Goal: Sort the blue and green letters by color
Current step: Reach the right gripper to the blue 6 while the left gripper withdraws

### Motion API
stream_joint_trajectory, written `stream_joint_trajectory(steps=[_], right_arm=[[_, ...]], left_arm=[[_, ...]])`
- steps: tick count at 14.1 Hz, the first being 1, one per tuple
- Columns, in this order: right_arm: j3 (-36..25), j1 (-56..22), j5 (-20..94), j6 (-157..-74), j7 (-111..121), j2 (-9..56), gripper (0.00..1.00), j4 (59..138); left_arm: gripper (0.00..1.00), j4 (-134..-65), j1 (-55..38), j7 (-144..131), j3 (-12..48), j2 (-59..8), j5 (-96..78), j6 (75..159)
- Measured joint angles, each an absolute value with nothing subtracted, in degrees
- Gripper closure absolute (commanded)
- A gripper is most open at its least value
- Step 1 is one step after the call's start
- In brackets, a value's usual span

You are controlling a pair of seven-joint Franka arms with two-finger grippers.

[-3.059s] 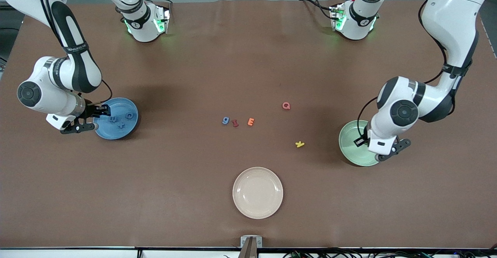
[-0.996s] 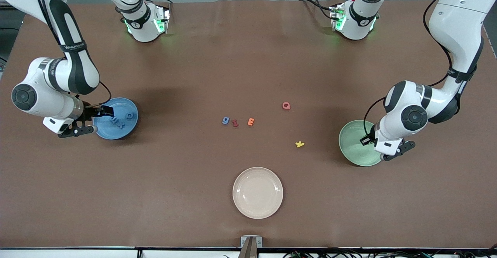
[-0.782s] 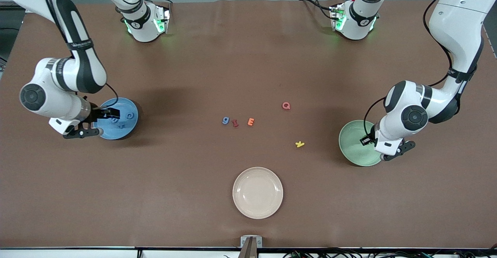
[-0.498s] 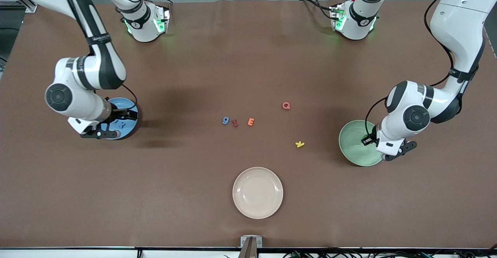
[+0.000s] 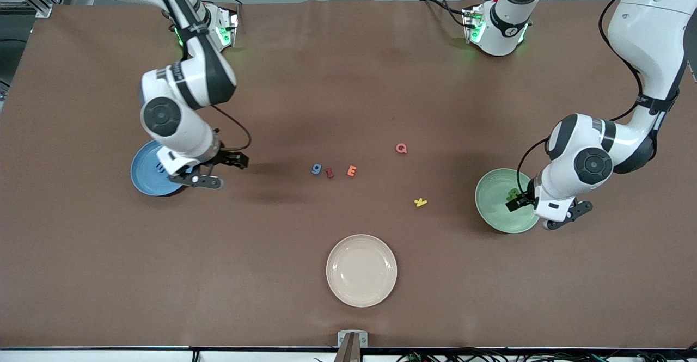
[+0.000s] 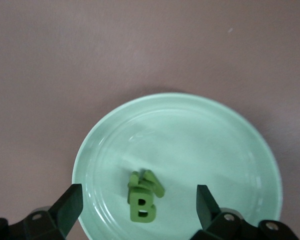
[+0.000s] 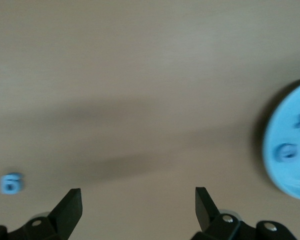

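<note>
A blue letter (image 5: 316, 169) lies on the table near the middle; it also shows in the right wrist view (image 7: 11, 183). My right gripper (image 5: 239, 160) is open and empty over bare table between the blue plate (image 5: 142, 174) and that letter. Three blue letters (image 7: 287, 151) show on the blue plate (image 7: 295, 180); my arm hides most of the plate in the front view. My left gripper (image 5: 514, 201) is open and empty over the green plate (image 5: 490, 204). Green letters (image 6: 142, 200) lie piled on that plate (image 6: 90, 165), a B on top.
A red letter (image 5: 329, 173) and an orange E (image 5: 352, 171) lie beside the blue letter. A pinkish-red Q (image 5: 401, 148) lies farther from the camera, a yellow letter (image 5: 420, 202) nearer. A beige plate (image 5: 361, 270) stands near the front edge.
My right arm has swung from over the blue plate toward the middle of the table. My left gripper has shifted slightly toward the left arm's end, uncovering the green letters.
</note>
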State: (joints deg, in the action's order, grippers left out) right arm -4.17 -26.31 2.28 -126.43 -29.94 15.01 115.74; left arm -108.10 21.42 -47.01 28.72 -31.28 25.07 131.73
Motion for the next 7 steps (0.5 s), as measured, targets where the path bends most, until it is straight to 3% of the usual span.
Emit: stream_joint_trajectory(steps=[5, 7], right_arm=[[-4.17, -35.36, 3.22, -137.39, -38.27, 21.59, 0.0, 115.28], [-4.19, -38.65, 3.22, -141.66, -41.54, 24.96, 0.1, 115.17]], left_arm=[[0.0, -101.72, 21.39, -47.01, 33.09, -29.83, 25.07, 126.0], [0.0, -98.07, 21.41, -46.75, 34.62, -29.17, 25.07, 122.03]])
